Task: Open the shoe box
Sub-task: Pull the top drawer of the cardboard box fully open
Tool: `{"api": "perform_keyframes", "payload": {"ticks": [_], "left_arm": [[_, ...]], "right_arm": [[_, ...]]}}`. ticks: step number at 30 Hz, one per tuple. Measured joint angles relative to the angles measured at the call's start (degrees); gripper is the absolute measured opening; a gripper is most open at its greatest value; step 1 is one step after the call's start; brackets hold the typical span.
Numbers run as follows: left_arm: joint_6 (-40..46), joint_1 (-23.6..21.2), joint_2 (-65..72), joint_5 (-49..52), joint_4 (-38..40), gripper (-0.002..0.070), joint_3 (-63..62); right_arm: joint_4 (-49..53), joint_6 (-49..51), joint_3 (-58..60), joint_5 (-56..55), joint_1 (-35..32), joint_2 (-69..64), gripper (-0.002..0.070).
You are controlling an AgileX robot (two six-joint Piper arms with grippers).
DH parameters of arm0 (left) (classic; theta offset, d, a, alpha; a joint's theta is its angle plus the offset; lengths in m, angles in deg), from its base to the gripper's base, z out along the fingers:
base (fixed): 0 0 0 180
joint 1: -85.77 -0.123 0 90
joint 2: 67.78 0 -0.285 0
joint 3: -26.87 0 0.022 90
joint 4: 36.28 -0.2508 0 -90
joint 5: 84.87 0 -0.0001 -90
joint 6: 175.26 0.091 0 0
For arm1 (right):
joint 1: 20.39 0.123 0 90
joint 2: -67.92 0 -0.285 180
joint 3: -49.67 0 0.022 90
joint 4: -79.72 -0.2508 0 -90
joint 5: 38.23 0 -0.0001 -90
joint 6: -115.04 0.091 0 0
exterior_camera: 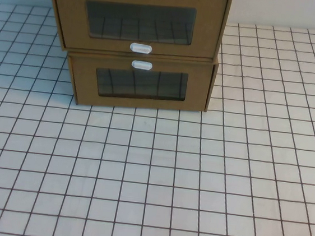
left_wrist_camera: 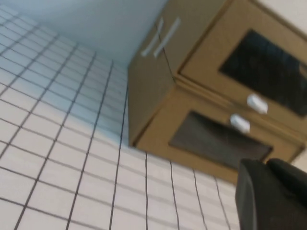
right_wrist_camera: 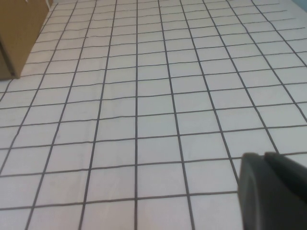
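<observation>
Right gripper (right_wrist_camera: 266, 189): seen in the right wrist view as a dark body over the gridded cloth (right_wrist_camera: 144, 120); it is fully closed and nothing is held.
Stack (right_wrist_camera: 21, 28): one brown cardboard side is seen at the far edge of the cloth, well apart from the right gripper.
Left gripper (left_wrist_camera: 268, 191): seen in the left wrist view as a dark body near the front of the stack, not touching it; how far it is open cannot be told.
Upper shoe box (left_wrist_camera: 225, 43): set on the lower shoe box (left_wrist_camera: 192, 134); a dark window is let into each front.
Upper handle (left_wrist_camera: 256, 103): white, fixed below the upper window.
Lower handle (left_wrist_camera: 240, 123): white, fixed above the lower window, just below the upper handle.
Stack in the high view: placed at 12 o'clock on the table, shifted slightly toward 11; both fronts are shut.
Handles in the high view: the upper one lies at 6 o'clock of its window, the lower one at 12 o'clock of its window.
Cloth in the high view: white with dark grid lines, spread from 9 through 6 to 3 o'clock.
</observation>
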Motion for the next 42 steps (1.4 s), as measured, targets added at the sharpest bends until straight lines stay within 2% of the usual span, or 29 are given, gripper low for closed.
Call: {"api": "perform_keyframes", "payload": {"ticks": [4,8,15,18,26,32,42], "left_arm": [[6.44,0.00,11.39,8.73,-0.65,-0.0002,-10.21],[18.80,0.00,26.21,16.84,0.57,-0.0002,-22.41],[38.41,0.00,48.83,23.64,11.48,-0.0002,-46.24],[43.15,0.00,57.64,24.54,15.00,-0.0002,-55.31],[45.26,0.38,81.01,32.31,18.32,-0.0002,-84.25],[44.69,4.13,95.38,34.50,18.15,-0.0002,-102.67],[39.11,8.16,111.59,36.81,13.63,-0.0002,-121.26]], "right_arm": [[0.00,0.00,0.00,0.00,0.00,0.00,-0.0013],[0.00,0.00,0.00,0.00,0.00,0.00,-0.0013],[0.00,0.00,0.00,0.00,0.00,0.00,-0.0013],[0.00,0.00,0.00,0.00,0.00,0.00,-0.0014],[0.00,0.00,0.00,0.00,0.00,0.00,-0.0013],[0.00,0.00,0.00,0.00,0.00,0.00,-0.0013],[0.00,0.00,0.00,0.00,0.00,0.00,-0.0013]]}}
